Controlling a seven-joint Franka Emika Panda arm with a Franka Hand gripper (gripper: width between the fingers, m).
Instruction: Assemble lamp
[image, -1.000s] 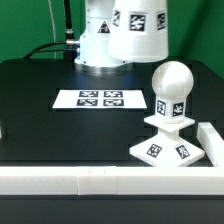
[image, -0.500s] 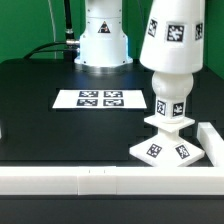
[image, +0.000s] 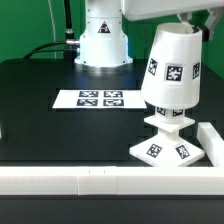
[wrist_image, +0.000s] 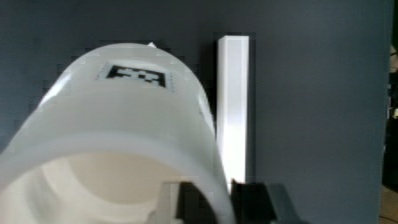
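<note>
The white tapered lamp shade (image: 172, 68), with square tags on its side, sits over the bulb, which is hidden under it. Below it the bulb's neck (image: 170, 117) with tags rises from the flat square stepped base (image: 167, 148) at the exterior view's right front. My gripper (wrist_image: 226, 203) is shut on the shade's rim wall, one dark finger inside and one outside. In the wrist view the shade (wrist_image: 125, 130) fills much of the left half of the frame, its open mouth toward the camera. In the exterior view the gripper is mostly out of frame above the shade.
The marker board (image: 102, 98) lies flat on the black table at mid-left. The robot's white base (image: 102, 40) stands behind it. A white rail (image: 100, 182) runs along the front edge and a white wall (image: 212, 140) along the right; it also shows in the wrist view (wrist_image: 233, 110).
The shade has come down from above and behind the bulb onto it. The bulb's round head, visible one second ago, is now covered by the shade.
</note>
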